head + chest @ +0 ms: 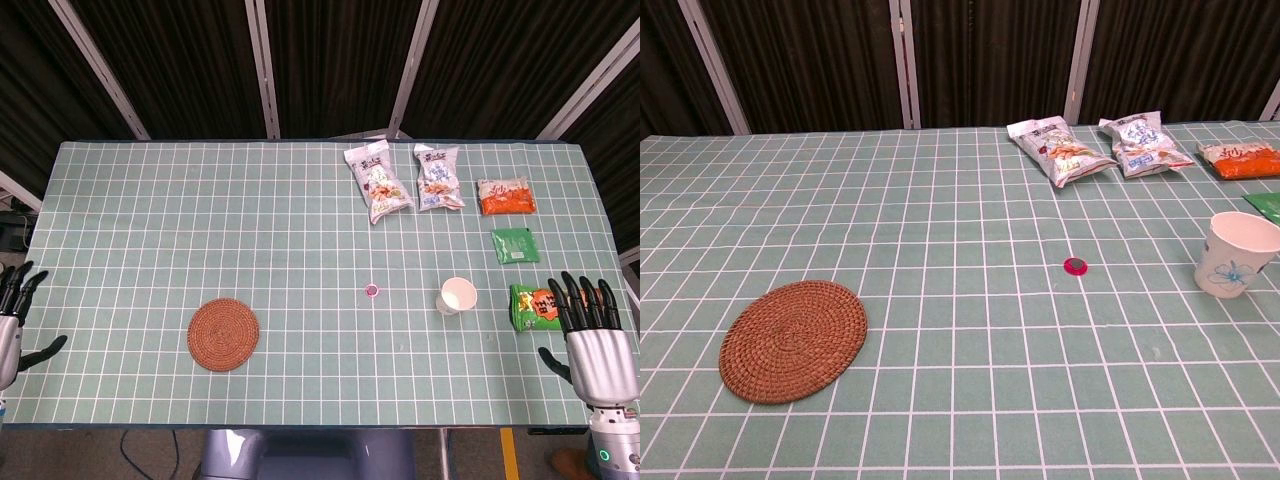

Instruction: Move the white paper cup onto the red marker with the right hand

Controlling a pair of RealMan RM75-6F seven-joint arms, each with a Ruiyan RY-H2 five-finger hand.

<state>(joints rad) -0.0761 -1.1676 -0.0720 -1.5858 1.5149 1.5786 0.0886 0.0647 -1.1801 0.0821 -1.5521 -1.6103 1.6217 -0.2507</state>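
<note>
1. One white paper cup (457,296) stands upright on the surface (200,220), with a blue flower print on its side in the chest view; I can read no lettering on it.
2. One small red marker (371,290) lies on the surface to the cup's left, apart from it.
3. Two white snack bags (378,183) (437,177) lie side by side at the far edge; their print is too small to read.
4. One orange packet (505,196), one green packet (514,244) and one green-and-orange packet (533,307) run in a line on the right, writing unreadable.
5. One round woven coaster (223,333) sits near the front left.
6. The right hand (592,343) is at the surface's right edge, holding nothing, fingers (572,305) straight and apart.
7. The left hand (14,322) shows at the surface's left edge, fingers apart, holding nothing.
</note>
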